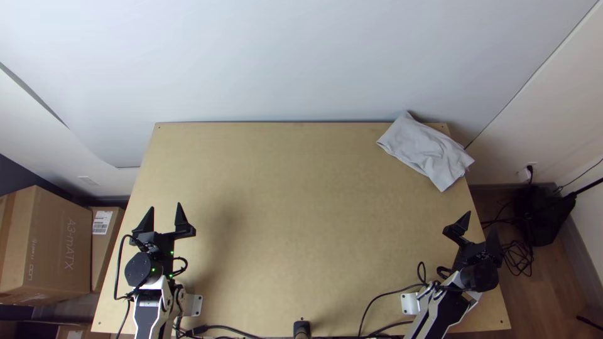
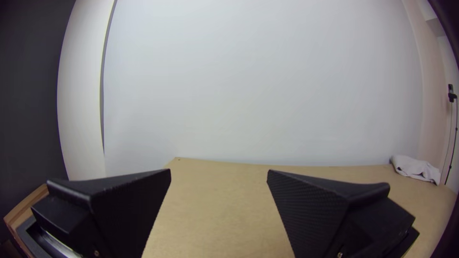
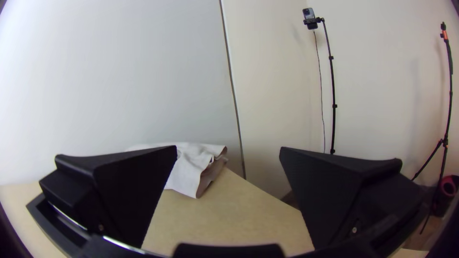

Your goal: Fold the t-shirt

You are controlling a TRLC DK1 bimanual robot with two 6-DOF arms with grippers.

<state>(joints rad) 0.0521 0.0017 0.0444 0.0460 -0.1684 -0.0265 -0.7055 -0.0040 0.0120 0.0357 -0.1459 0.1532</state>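
Left pincer [image 1: 166, 205] and right pincer [image 1: 481, 220] gape wide and empty before me; a box [image 1: 59, 242] flanks the former, cables [image 1: 518, 256] the latter, the rumpled shirt [image 1: 427, 150] beyond it across a corner of the counter [image 1: 282, 220].

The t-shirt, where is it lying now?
In the top view, the t-shirt lies folded in a bundle over the table's far right corner, beyond the right gripper.

A large cardboard box [image 1: 59, 251] stands on the floor beside the table's [image 1: 289, 238] left edge, with a smaller box [image 1: 104, 257] bearing a white label [image 1: 102, 222] between them. Past the right edge, dark cables [image 1: 519, 258] lie tangled near a wall outlet [image 1: 524, 176]. The right wrist view shows a small camera [image 3: 310, 18] atop a thin black pole [image 3: 333, 91], and a slim tripod [image 3: 449, 95] near the pale wall [image 3: 382, 105].
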